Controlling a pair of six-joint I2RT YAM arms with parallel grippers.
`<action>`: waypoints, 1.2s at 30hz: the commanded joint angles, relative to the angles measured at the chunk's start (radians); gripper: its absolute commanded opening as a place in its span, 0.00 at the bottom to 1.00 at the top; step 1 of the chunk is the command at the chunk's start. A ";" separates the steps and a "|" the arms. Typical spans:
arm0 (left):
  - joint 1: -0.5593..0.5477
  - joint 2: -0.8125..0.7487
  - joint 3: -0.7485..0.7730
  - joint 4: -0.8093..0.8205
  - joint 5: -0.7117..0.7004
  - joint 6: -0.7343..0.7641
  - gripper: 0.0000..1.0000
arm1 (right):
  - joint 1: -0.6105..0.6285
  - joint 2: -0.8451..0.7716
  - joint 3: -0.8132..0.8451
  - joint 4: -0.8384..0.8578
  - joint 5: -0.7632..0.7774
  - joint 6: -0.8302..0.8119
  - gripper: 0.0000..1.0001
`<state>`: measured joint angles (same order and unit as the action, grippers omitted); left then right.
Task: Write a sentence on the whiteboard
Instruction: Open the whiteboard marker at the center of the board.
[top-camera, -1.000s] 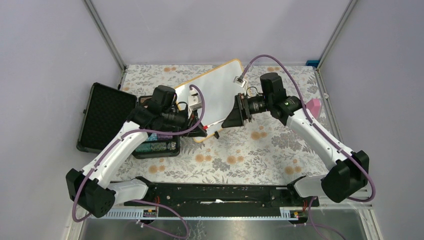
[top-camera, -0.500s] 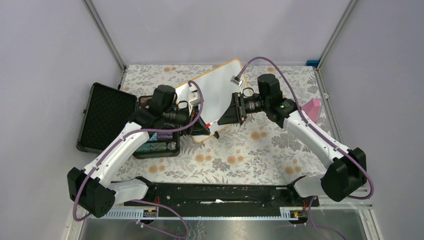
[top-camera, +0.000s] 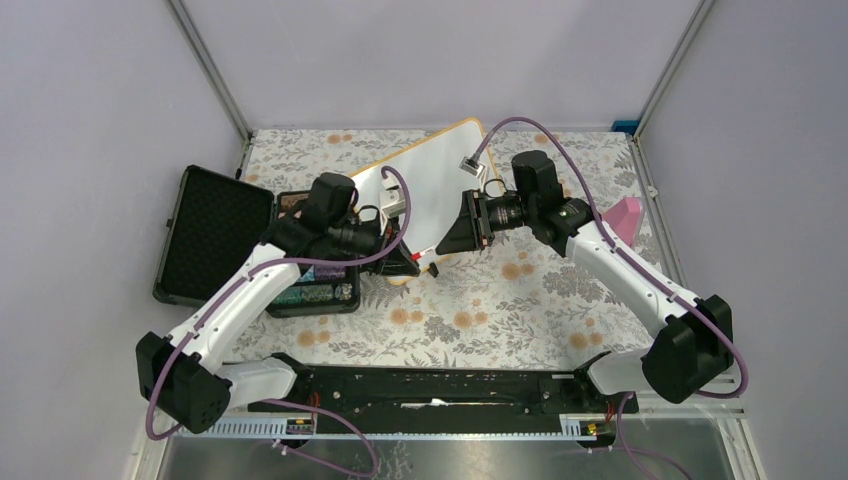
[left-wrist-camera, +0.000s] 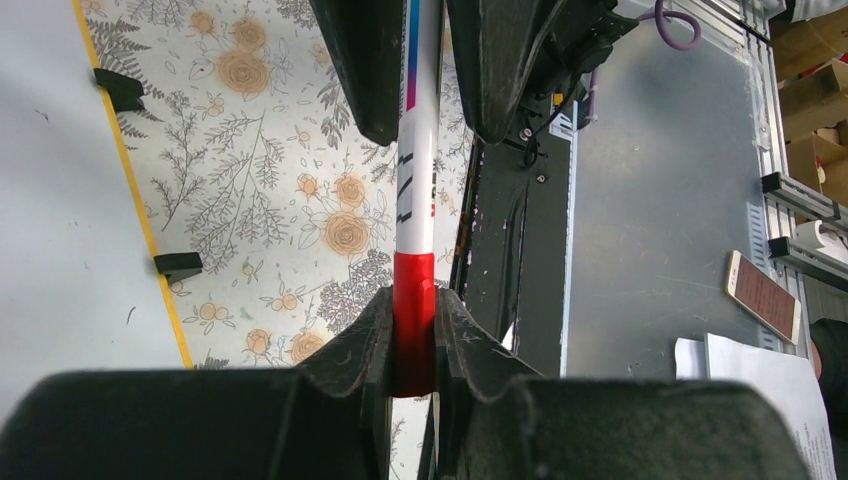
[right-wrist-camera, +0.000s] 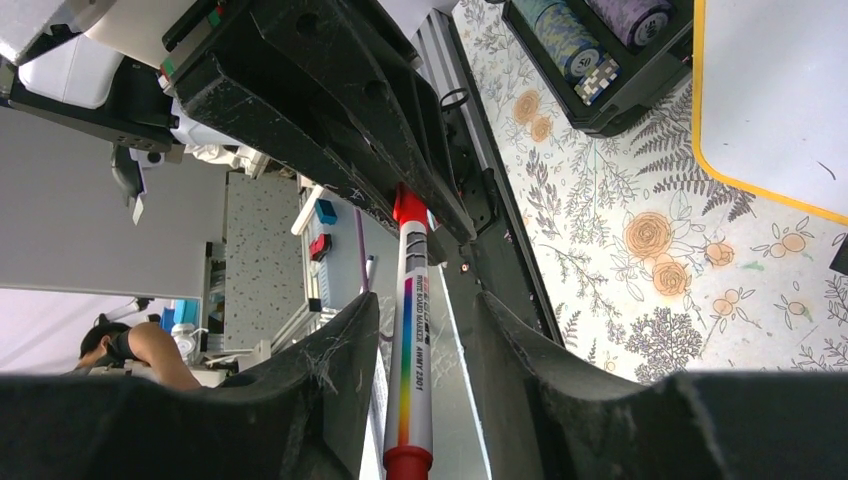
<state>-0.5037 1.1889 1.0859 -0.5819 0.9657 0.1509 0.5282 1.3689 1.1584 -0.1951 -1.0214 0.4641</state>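
The whiteboard (top-camera: 425, 190), white with a tan frame, lies tilted at the back centre of the floral table, its face blank. In front of its near edge my two grippers meet tip to tip. A marker (left-wrist-camera: 418, 180) with a white rainbow-striped barrel and red ends spans between them. My left gripper (left-wrist-camera: 413, 310) is shut on one red end. My right gripper (right-wrist-camera: 425, 320) has its fingers (left-wrist-camera: 365, 70) still apart around the barrel, with the other red end (right-wrist-camera: 408, 462) back between its jaws. From above, the marker (top-camera: 425, 250) is mostly hidden by both grippers.
An open black case (top-camera: 215, 235) lies at the left, with a tray of poker chips (top-camera: 320, 295) under my left arm. A pink object (top-camera: 628, 215) sits at the right edge. Two black clip feet (left-wrist-camera: 180, 265) stick out from the board's frame.
My right gripper has hardly moved, and its jaws have closed in round the marker. The left gripper has kept its grip and hardly moved.
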 joint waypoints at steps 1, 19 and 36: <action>-0.005 -0.001 0.001 -0.003 0.001 0.032 0.00 | 0.007 0.000 0.032 0.033 -0.023 0.010 0.45; -0.053 0.048 0.050 -0.016 -0.071 0.023 0.00 | 0.055 0.014 0.004 0.006 -0.009 -0.030 0.30; -0.053 0.057 0.049 -0.016 -0.066 0.024 0.00 | 0.065 0.007 0.013 -0.033 -0.019 -0.068 0.36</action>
<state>-0.5556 1.2423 1.0935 -0.6395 0.9230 0.1650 0.5655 1.3865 1.1561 -0.2295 -1.0035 0.4065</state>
